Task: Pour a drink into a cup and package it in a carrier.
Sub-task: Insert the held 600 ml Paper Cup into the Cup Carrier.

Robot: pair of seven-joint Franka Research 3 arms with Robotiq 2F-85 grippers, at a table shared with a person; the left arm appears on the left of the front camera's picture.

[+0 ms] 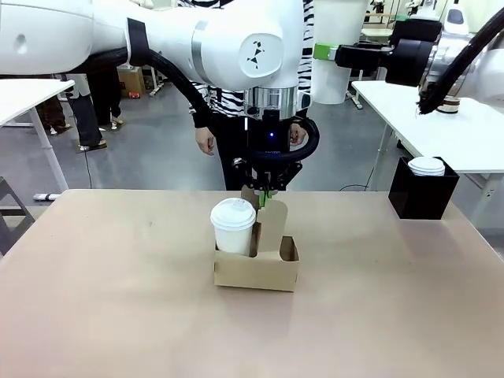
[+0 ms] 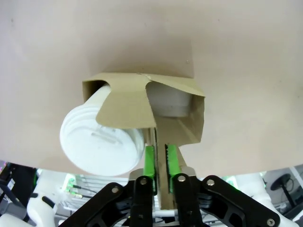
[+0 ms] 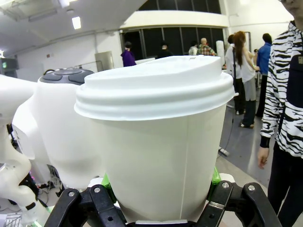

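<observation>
The cup point(image 1: 234, 224), lid on, stands upright in the left slot of the carrier point(image 1: 256, 272), which rests on the middle of the table point(image 1: 118, 315). The drink is hidden under the lid.

The left gripper point(image 1: 266, 197) hangs straight down over the carrier's handle point(image 2: 160, 142), one pad point(image 2: 149, 161) on each side — whether they pinch the cardboard or stand just off it cannot be told.

The right gripper point(image 3: 161, 182) is clamped on a second cup point(image 3: 161, 142), well off to the right.

Step in hand: packaging. The right slot looks free — loading it likely calls for an upright descent beside the handle, with the carrier kept from sliding.
</observation>
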